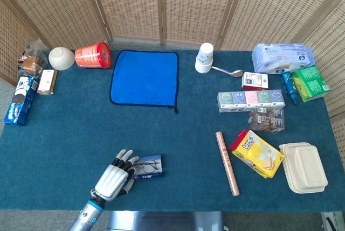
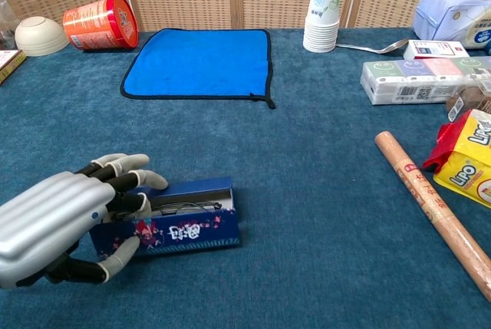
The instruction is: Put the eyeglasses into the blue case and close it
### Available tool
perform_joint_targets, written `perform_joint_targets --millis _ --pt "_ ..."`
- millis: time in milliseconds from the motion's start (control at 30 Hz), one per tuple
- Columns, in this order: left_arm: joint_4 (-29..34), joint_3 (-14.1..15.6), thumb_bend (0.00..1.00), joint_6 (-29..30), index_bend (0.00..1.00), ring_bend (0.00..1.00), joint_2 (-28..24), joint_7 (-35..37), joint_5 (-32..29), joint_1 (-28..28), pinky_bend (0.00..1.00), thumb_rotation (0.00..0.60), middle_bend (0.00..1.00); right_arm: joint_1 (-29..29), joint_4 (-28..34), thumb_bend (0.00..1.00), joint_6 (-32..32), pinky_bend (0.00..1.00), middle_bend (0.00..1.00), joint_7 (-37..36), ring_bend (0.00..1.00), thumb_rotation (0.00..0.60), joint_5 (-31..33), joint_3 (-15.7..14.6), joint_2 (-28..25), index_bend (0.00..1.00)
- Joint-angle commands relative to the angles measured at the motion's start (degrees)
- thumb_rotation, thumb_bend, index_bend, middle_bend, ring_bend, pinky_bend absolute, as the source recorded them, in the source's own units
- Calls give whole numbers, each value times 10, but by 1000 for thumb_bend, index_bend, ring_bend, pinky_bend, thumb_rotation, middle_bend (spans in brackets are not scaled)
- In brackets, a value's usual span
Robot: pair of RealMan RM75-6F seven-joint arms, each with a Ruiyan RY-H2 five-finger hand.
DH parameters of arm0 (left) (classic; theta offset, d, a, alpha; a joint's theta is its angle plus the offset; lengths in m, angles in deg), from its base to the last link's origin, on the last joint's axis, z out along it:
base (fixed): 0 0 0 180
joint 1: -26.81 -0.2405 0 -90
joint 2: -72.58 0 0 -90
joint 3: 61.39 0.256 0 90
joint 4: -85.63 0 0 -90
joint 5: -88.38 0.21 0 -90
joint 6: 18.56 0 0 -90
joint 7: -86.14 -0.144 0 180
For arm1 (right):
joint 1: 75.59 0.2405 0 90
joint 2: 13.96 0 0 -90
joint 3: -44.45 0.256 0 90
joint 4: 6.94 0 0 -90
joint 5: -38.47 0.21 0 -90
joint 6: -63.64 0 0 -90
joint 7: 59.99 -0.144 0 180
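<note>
The blue case lies near the table's front edge, left of centre, with a flower print on its front wall. Its lid stands open along the back. The dark-framed eyeglasses lie inside it. My left hand is at the case's left end. Its fingers curl over the top of that end and its thumb touches the front wall, so it grips the case. My right hand shows in neither view.
A blue cloth lies flat at the back centre. A red can and a white bowl sit back left. A long brown roll, a yellow snack bag and paper cups stand to the right.
</note>
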Motion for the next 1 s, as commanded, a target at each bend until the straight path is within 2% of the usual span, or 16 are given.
perform_joint_targets --millis 33,400,1000 --pt "3 -1 524 14 630 0 -7 13 7 -2 0 568 234 0 1 320 0 153 8 2 0 600 -1 0 0 0" --pt "-2 -16 516 31 621 0 -19 50 -4 -5 0 571 224 0 13 319 2 154 8 13 0 600 -5 -1 -3 0" --pt "-24 -38 510 23 599 0 -2 120 -27 5 9 571 203 -3 26 316 6 154 8 23 0 600 -6 -1 -8 0"
